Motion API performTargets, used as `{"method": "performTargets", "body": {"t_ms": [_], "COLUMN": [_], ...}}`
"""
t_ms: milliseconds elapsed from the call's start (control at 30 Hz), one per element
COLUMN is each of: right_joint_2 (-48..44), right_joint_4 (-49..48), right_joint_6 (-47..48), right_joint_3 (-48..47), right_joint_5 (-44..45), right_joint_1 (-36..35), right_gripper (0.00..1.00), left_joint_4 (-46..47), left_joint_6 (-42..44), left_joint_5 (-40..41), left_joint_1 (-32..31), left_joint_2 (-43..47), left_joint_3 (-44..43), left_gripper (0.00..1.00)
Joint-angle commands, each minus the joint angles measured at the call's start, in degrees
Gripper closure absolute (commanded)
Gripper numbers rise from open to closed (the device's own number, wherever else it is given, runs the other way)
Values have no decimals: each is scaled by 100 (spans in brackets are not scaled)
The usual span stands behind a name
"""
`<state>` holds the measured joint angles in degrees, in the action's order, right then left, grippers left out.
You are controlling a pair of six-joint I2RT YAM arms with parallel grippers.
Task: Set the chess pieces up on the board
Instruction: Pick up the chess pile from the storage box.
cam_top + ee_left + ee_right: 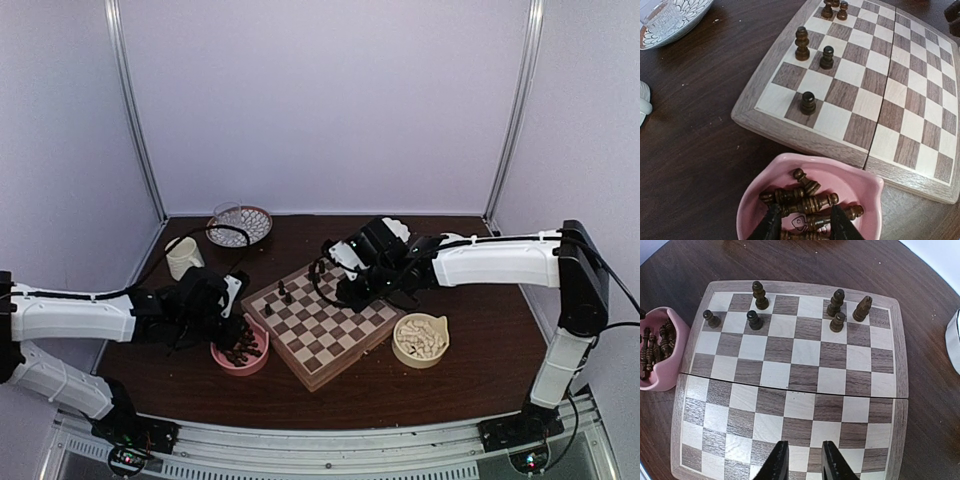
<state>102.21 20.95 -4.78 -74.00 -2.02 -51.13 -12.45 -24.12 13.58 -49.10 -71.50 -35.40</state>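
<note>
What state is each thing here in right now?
board: unfolded flat, six dark pieces upright.
pink bowl: holds dark pieces lying down.
cream bowl: holds pale pieces.
left end effector: in pink bowl, grip unclear.
right end effector: open, empty, above board.

Square wooden board (790,405), dark brown and cream checks inside a tan border, lying flat directly beneath the right pincer (801,449), with a seam crossing it just ahead of the fingertips. Six dark brown chess pieces (754,320) standing upright along the two rows farthest from that pincer: three off to its far left, three off to its far right. More of the same dark pieces tumbled on their sides in a pink bowl (751,197), heaped at the tips of the left pincer (802,220), a few lying between its fingers.
</note>
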Motion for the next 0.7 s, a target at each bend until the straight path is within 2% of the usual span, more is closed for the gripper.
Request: {"method": "performTargets", "body": {"t_ms": [0, 267, 533, 667], "right_joint_2": [-182, -427, -413, -395], "right_joint_4": [-506, -803, -875, -873], "right_joint_6": [-92, -128, -160, -164], "right_joint_3": [265, 510, 573, 563], "right_joint_5": [390, 426, 299, 235], "right_joint_1": [-33, -32, -37, -33], "right_gripper": [75, 74, 75, 75], "left_joint_4": [-372, -212, -290, -494], "left_joint_6": [86, 145, 196, 131], "left_joint_5": [-415, -534, -633, -625], "left_joint_1": [28, 32, 29, 23], "left_joint_2": [262, 149, -497, -524], "left_joint_3": [-116, 256, 51, -3], "left_gripper": [66, 65, 62, 62]}}
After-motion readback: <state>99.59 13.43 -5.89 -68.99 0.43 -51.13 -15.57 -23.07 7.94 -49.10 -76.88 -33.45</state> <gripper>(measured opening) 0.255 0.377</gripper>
